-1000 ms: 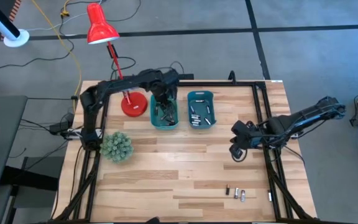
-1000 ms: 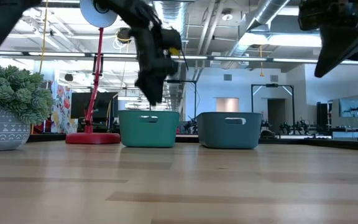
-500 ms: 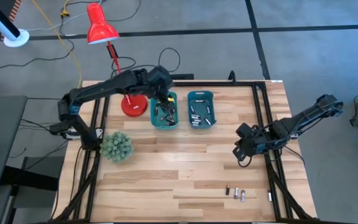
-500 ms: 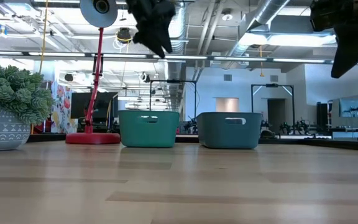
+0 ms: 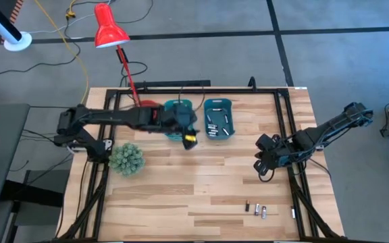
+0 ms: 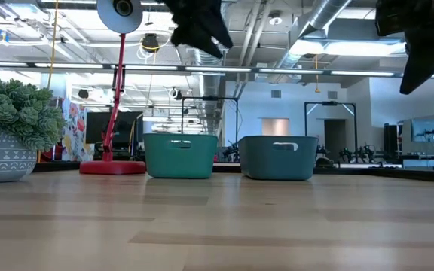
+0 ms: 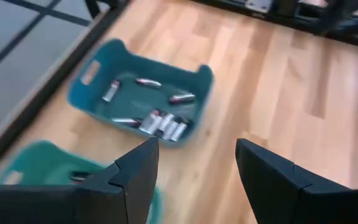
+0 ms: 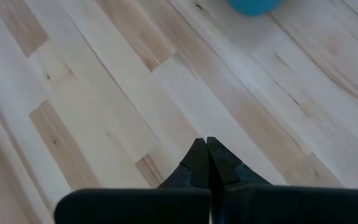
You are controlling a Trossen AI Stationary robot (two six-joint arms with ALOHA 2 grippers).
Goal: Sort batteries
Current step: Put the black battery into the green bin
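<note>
Swung off the green bin, the empty, half-open left pincer [image 5: 189, 137] sits farther from the loose batteries [image 5: 255, 209], lying at five o'clock, than the shut right pincer [image 5: 261, 164].

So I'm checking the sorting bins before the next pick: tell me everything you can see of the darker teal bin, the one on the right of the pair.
The darker teal bin is a small rectangular tub, plastic by its look, with rounded corners and a handle slot in its end wall. It sits upright on the wooden table near the far edge, beside the greener bin, apart from it. Inside lie several batteries, silver and dark, mostly clustered at one side. Neither pincer touches it.
</note>
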